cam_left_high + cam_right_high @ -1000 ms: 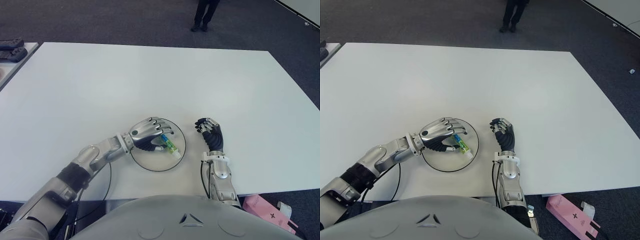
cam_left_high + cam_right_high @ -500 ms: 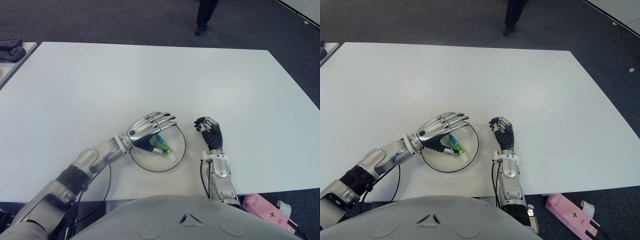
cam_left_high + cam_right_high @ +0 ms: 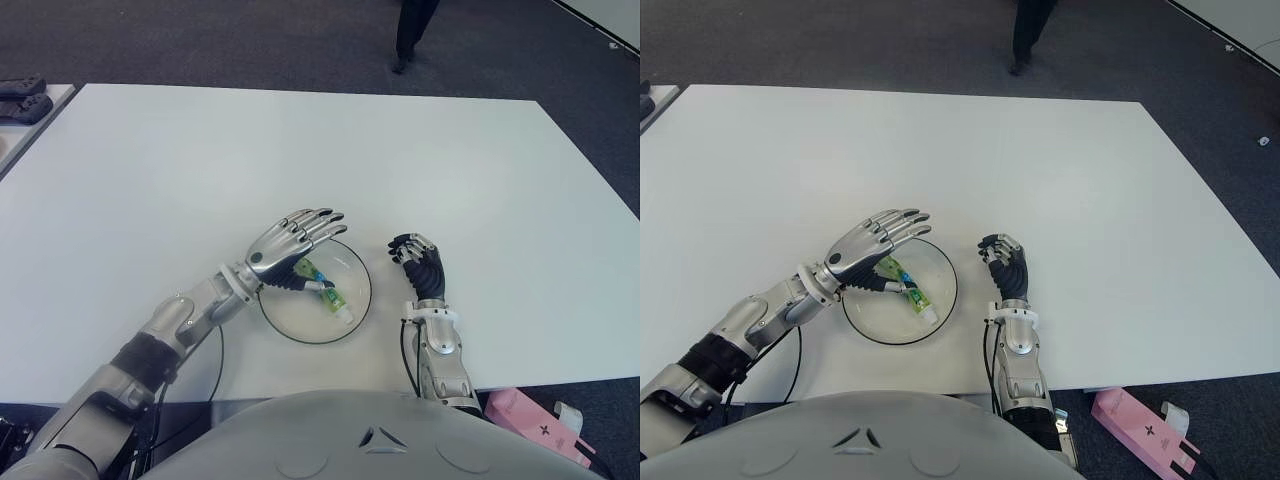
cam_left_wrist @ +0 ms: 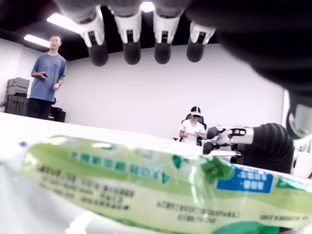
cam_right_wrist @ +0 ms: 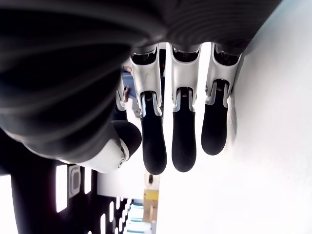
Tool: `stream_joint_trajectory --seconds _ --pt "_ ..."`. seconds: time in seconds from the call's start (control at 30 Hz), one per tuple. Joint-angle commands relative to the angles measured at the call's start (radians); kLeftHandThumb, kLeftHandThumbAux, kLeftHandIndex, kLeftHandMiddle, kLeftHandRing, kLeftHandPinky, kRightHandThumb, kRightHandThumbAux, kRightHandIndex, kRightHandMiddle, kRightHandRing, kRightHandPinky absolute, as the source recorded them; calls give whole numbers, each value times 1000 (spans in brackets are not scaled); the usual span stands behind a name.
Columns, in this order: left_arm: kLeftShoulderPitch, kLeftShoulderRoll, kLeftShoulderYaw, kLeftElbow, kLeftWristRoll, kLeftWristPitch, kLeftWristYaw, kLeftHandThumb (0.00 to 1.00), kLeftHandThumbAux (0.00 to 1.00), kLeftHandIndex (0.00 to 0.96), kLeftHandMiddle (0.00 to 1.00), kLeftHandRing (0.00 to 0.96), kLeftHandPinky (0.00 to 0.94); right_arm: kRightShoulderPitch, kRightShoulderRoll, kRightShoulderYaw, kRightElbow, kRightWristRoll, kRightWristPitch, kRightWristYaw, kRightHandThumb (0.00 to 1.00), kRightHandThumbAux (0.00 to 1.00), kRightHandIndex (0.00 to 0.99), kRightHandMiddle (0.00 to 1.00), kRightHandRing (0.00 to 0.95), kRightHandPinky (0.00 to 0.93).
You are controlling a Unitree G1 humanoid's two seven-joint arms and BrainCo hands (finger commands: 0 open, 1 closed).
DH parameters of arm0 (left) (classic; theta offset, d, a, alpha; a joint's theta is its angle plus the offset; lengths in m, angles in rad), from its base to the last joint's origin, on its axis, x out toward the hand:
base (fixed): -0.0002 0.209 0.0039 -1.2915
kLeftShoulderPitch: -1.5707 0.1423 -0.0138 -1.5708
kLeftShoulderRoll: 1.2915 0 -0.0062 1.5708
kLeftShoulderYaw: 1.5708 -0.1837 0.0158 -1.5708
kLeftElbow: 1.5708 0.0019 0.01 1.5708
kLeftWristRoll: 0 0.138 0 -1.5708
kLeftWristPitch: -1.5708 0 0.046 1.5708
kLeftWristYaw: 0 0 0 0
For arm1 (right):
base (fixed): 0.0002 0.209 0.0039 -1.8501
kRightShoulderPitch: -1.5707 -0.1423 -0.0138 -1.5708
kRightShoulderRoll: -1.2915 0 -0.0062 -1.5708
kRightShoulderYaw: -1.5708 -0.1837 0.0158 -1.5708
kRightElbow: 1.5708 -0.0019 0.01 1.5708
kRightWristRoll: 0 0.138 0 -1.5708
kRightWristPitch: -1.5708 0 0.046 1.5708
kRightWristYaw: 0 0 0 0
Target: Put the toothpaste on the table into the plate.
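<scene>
The silver, jointed left hand (image 3: 287,246) hovers with fingers spread over the left part of the round, clear, dark-rimmed plate (image 3: 355,313), gripping nothing. The soft green-and-white toothpaste tube (image 3: 325,291) lies inside the plate, its far end partly hidden; its label print is blurred. The dark-fingered right hand (image 3: 421,268), curled and empty, shows right of the plate on the smooth white table (image 3: 300,160).

The left hand (image 3: 285,248) hides the upper end of the toothpaste (image 3: 325,292).
</scene>
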Motion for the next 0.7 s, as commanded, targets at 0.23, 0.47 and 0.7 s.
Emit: stream_joint_trajectory --seconds 0.23,0.47,0.7 --pt "9 -37 71 32 -85 -21 91 217 334 0 0 0 14 -1 -1 -4 34 3 0 11 704 730 432 503 489 484" --pt "34 -118 159 82 -331 -105 84 255 385 0 0 0 125 -6 1 -8 44 5 -12 13 706 730 432 505 495 491" --pt "45 -147 279 170 -567 -146 9 148 524 73 100 93 187 -14 1 -11 55 4 -13 10 708 730 432 502 494 492"
